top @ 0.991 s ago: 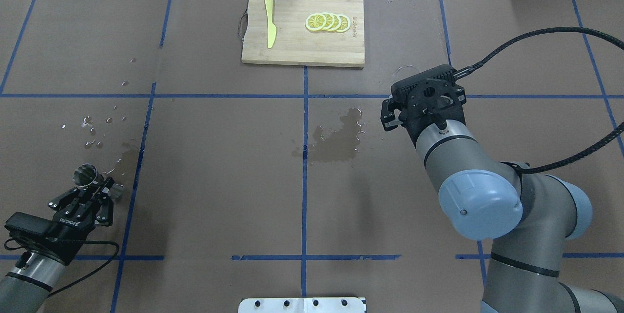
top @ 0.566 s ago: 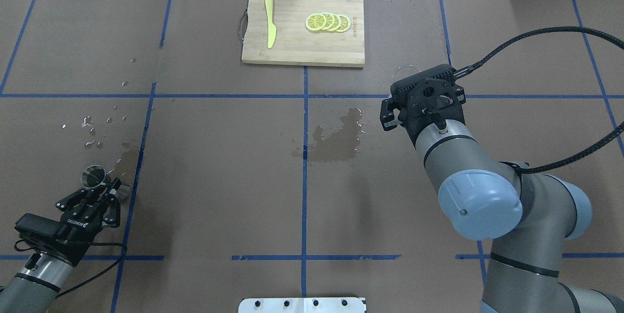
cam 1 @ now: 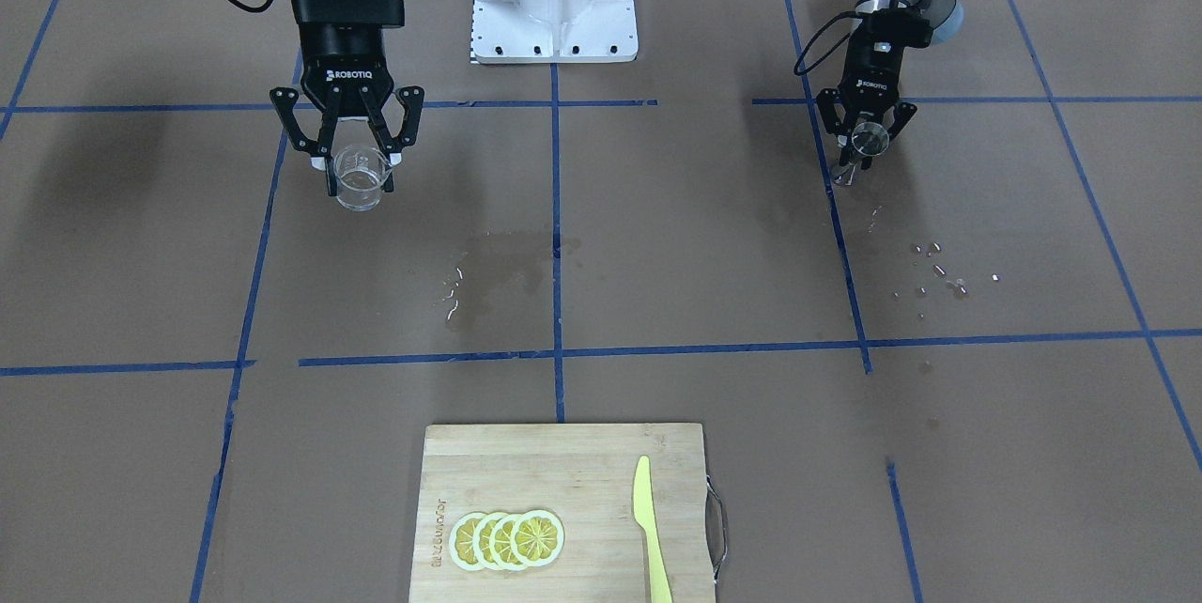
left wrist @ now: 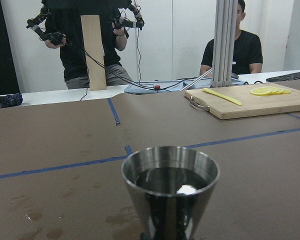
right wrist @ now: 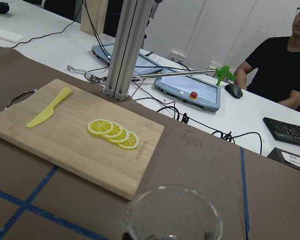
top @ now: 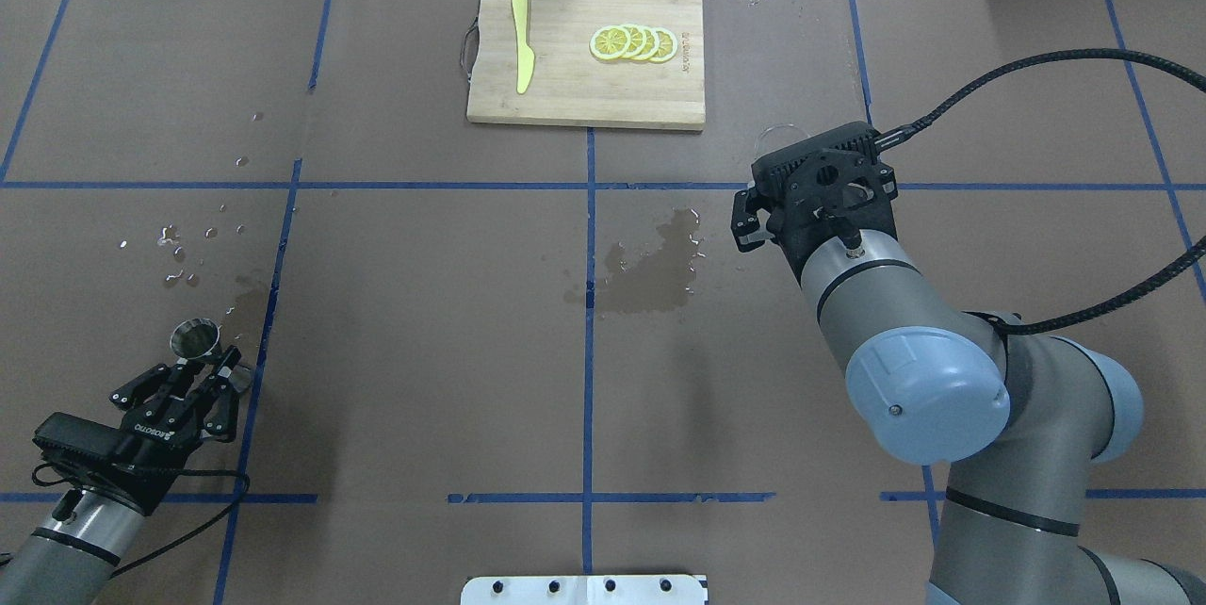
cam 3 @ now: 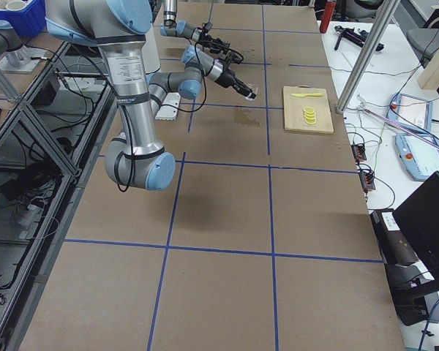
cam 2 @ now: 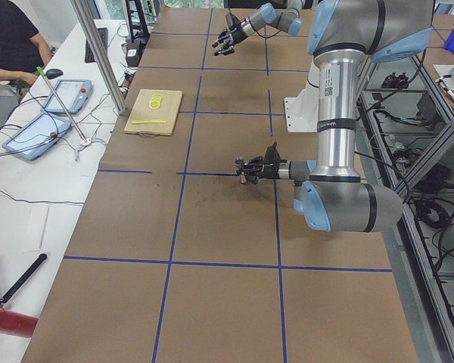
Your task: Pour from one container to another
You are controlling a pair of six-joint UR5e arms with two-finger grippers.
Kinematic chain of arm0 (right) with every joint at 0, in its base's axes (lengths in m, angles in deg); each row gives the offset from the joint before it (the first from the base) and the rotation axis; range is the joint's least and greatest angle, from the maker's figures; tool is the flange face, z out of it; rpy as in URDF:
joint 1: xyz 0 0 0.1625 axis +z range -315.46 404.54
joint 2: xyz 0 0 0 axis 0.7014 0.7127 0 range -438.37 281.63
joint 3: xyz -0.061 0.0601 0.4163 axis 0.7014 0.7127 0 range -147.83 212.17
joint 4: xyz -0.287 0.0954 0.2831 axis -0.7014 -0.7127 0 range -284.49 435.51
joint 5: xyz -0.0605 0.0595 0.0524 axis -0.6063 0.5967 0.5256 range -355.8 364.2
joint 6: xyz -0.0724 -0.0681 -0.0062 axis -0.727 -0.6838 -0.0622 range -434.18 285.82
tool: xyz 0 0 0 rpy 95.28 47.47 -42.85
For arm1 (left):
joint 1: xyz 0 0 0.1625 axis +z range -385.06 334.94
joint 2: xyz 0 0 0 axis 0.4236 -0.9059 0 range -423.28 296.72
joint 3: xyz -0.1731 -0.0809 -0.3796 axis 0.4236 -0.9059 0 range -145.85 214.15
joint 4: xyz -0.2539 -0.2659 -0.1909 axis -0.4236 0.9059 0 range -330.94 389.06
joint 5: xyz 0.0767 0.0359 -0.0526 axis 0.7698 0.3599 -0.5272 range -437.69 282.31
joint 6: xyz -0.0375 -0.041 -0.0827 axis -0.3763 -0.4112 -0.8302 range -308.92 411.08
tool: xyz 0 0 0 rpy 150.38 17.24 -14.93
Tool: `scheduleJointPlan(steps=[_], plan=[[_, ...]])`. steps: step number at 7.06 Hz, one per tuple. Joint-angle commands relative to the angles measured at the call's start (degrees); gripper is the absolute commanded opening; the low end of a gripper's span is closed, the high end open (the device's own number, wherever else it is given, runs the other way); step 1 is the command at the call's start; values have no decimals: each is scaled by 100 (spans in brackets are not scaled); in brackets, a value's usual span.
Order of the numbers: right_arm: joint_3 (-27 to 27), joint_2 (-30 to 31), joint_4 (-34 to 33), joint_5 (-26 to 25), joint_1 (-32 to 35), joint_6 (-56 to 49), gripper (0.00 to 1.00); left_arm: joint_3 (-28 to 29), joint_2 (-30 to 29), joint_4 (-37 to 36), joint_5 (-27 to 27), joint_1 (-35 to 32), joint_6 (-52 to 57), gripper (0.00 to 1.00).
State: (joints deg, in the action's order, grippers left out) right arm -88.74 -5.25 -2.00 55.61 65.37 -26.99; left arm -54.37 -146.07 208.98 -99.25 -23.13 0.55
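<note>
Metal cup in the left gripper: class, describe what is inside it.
Inside the metal cup is dark liquid, its surface below the rim, showing one bright glint. The liquid covers the cup's bottom, so its depth cannot be seen.

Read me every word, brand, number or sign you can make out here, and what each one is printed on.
"ROBOTIQ": on the right claw, shut on the glass beaker.
"ROBOTIQ": on the left claw, opening around the metal cup.
Burned mark along the cutting board edge: too small to read.
Sticker on the left arm: too small to read.
</note>
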Motion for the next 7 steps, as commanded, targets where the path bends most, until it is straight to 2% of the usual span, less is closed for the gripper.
scheduleJointPlan(steps=[1,3,4,5,6,7], plan=[[-3,-26,-1,0,0,0,0,-7,0,34,-33,0,-1,39],[-3,-70,-1,53,0,0,0,1,0,51,-33,0,-1,40],[-3,-71,-1,53,0,0,0,2,0,52,-33,9,-18,52],[-3,-71,-1,53,0,0,0,2,8,52,-42,9,-18,73],[-3,-79,-1,53,0,0,0,-33,26,86,-146,0,-18,88],[-3,-105,-1,53,9,0,0,-42,35,95,-208,0,-18,99]])
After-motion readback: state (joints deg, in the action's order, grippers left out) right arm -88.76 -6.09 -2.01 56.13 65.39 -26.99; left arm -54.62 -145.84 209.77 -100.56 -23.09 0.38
